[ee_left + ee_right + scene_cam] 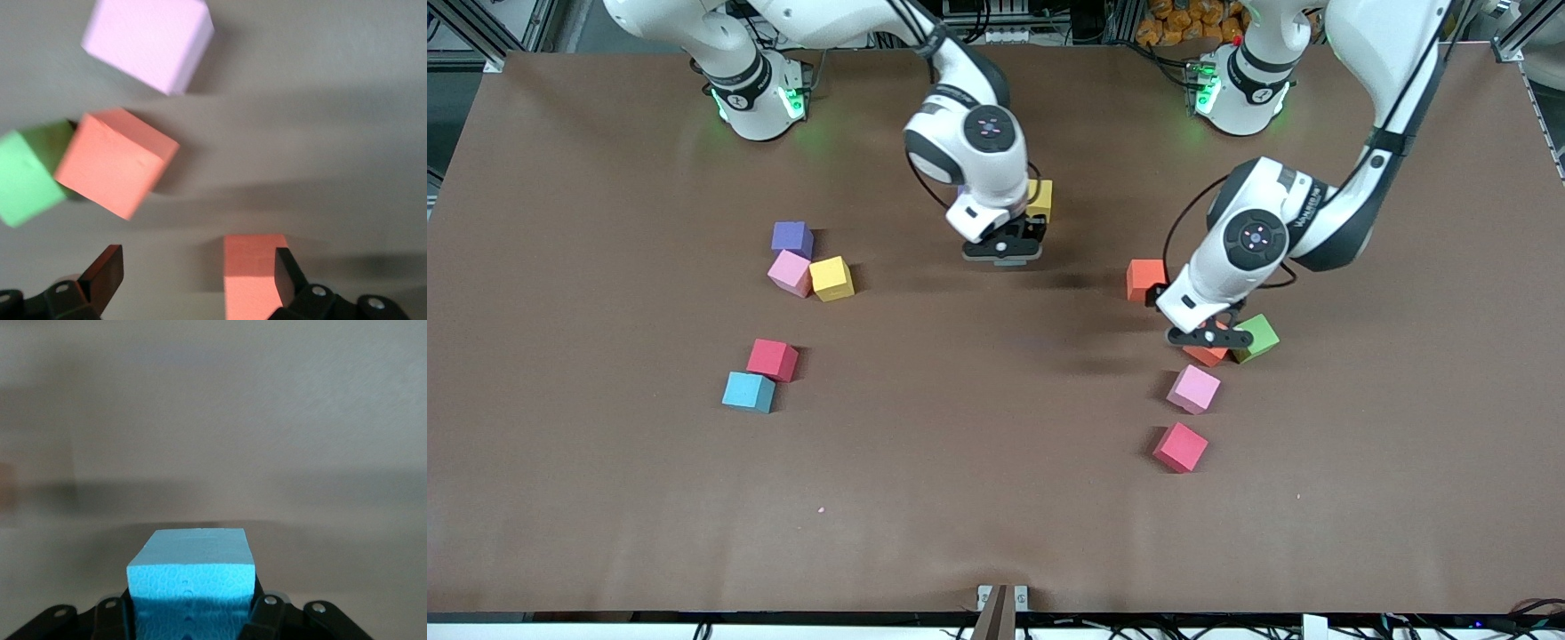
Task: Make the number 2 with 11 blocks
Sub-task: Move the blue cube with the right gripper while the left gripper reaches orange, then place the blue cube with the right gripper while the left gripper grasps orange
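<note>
Nearest the front camera, toward the left arm's end of the tabletop (996, 516), a red-pink cube (1180, 446) lies apart, with a pink cube (1193, 388) just farther. Toward the right arm's end, a light blue cube (748, 392) touches a red cube (772, 359). Farther on, the left hand (1209, 338) hangs wide open and empty above an orange cube (1207, 356) that touches the green cube (1256, 338); a second orange cube (1145, 279) sits close by. A pink (790, 272), a yellow (831, 278) and a purple cube (792, 237) huddle together. Farthest, mid-table, the right hand (1003, 247) is clamped on a cube that shows blue (190, 570), beside another yellow cube (1040, 199). The blocks are matte, equal-sized and scattered.
</note>
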You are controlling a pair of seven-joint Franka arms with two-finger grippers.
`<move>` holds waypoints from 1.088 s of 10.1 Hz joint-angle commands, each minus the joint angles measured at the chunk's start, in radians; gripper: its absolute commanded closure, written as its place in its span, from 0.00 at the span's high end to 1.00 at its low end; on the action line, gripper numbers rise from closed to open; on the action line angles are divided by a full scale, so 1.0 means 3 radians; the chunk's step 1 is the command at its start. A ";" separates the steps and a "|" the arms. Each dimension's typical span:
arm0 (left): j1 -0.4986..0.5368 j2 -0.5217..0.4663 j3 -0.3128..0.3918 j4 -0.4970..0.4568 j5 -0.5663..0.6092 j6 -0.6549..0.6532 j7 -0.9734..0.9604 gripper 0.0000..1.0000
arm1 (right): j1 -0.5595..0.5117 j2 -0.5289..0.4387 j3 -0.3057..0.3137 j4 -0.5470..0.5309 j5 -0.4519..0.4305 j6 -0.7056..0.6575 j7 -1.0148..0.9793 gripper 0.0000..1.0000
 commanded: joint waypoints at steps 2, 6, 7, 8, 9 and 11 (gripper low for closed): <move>0.0001 -0.0221 -0.0197 -0.0458 -0.0090 0.0262 -0.0519 1.00 | 0.0195 0.0247 -0.0059 0.0197 -0.0099 0.0087 0.0323 0.33; -0.0004 -0.0165 -0.0243 -0.0668 -0.0069 0.0578 -0.0520 1.00 | 0.0328 0.0268 -0.0064 0.0176 -0.0089 0.0108 0.0467 0.33; -0.0004 -0.0145 -0.0243 -0.0694 -0.0064 0.0604 -0.0520 1.00 | 0.0344 0.0273 -0.0059 0.0161 -0.0089 0.0108 0.0472 0.33; -0.0004 -0.0129 -0.0243 -0.0704 -0.0039 0.0615 -0.0515 1.00 | 0.0354 0.0273 -0.0064 0.0156 -0.0089 0.0139 0.0472 0.33; -0.0004 -0.0119 -0.0243 -0.0709 -0.0018 0.0615 -0.0515 1.00 | 0.0364 0.0283 -0.0059 0.0135 -0.0094 0.0154 0.0483 0.33; -0.0004 -0.0078 -0.0243 -0.0709 -0.0018 0.0625 -0.0515 1.00 | 0.0364 0.0309 -0.0059 0.0130 -0.0109 0.0154 0.0488 0.33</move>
